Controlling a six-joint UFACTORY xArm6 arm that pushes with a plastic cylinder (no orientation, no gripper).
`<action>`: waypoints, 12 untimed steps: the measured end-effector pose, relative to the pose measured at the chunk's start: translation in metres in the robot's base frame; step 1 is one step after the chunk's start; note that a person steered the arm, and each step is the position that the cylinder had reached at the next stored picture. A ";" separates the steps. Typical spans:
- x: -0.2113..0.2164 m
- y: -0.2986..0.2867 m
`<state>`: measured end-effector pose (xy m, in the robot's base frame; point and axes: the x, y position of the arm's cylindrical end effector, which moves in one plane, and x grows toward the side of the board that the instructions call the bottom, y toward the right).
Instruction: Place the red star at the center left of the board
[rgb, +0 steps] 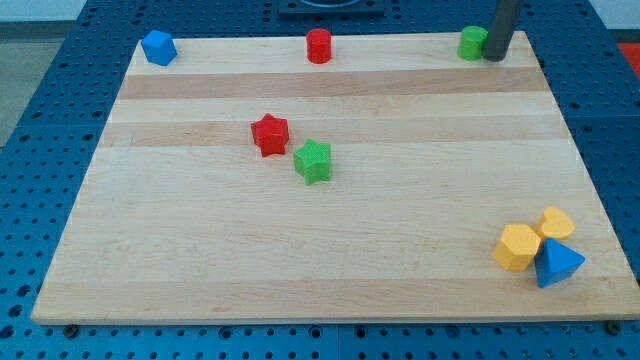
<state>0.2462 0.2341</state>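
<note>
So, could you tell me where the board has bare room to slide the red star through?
Bare: the view's left, from the red star to the left edge, and the bottom middle below the green star. Crowded: bottom right, where two yellow blocks and the blue block cluster. My tip sits beside the green cylinder, top right.

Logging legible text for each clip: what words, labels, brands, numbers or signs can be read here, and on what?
None: no text shows on the board, the blocks or the rod.
My tip sits just right of the green block at the view's top right; the red star is unmarked.
</note>
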 end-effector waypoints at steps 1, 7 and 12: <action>0.002 0.000; 0.123 -0.040; 0.142 -0.319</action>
<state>0.3880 -0.0852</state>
